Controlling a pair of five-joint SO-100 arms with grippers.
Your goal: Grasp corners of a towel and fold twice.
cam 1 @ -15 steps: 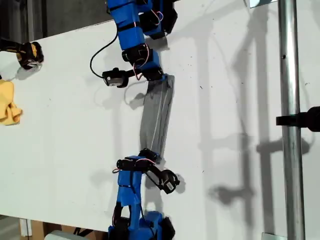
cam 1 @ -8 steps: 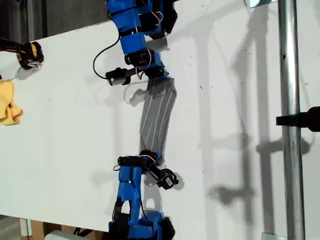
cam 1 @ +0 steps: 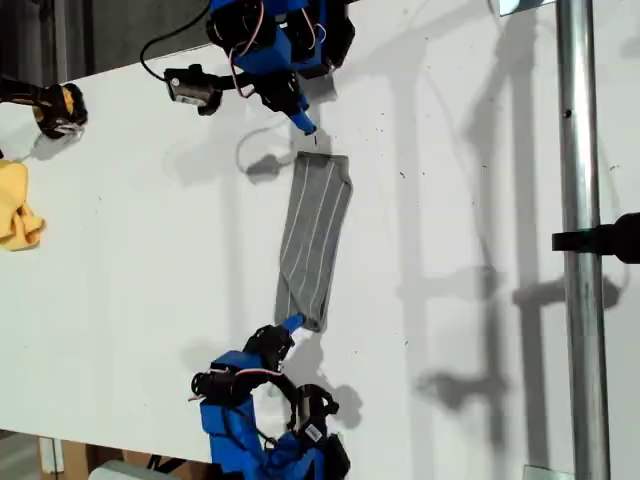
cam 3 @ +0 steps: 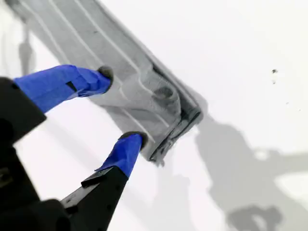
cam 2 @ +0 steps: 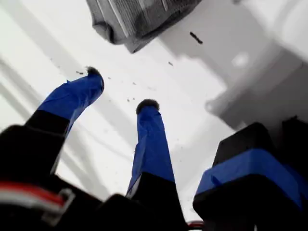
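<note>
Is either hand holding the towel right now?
No. In the first wrist view my first hand is open above bare table, clear of the towel; my second hand is open too.

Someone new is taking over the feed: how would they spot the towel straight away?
On the white table, look between the two blue arms in the exterior view. The towel is the narrow folded strip there. It is grey with thin white stripes, unlike the yellow cloth at that view's left edge.

grey towel (cam 1: 313, 238) with thin white stripes, blue-taped grippers, seemingly yellow cloth (cam 1: 17, 207)
</note>
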